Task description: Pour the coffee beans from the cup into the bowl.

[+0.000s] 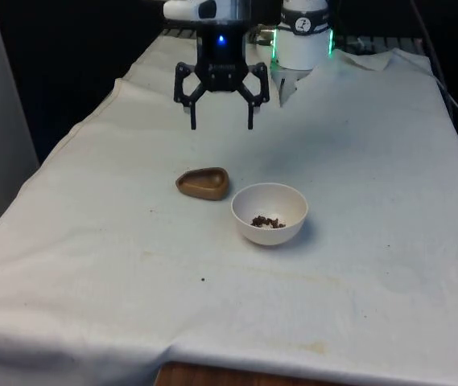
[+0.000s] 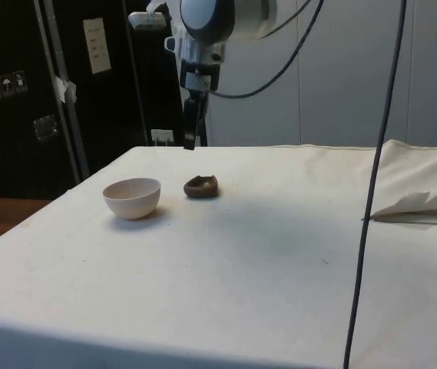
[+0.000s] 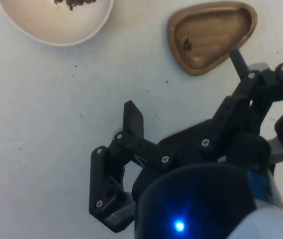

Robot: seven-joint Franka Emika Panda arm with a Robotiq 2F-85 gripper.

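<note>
Table: white cloth (image 1: 357,265) covers the whole surface; a few loose dark specks lie on it near the two vessels
Gripper: the black gripper (image 1: 221,121) hangs well above the cloth, toward the robot's end, its fingers spread apart and holding nothing; in the side view it (image 2: 190,137) sits high over the wooden cup, clear of both vessels
Bowl: the white bowl (image 1: 269,212) stands upright near the table's middle, with a small heap of coffee beans (image 1: 267,221) in its bottom
Cup: the task's "cup" is a shallow brown wooden dish (image 1: 204,182), teardrop-shaped, resting flat on the cloth just beside the bowl, on the front view's left, not touching it; in the wrist view one dark bean or speck is left inside it (image 3: 212,35)
Step in hand: judging by the beans in the bowl and the nearly bare dish set down flat, the pour looks done and the arm stands clear
Next move: little remains; if the last speck counts, it calls for lowering over the dish, pinching its thin rim, then tipping the narrow end over the bowl
</note>
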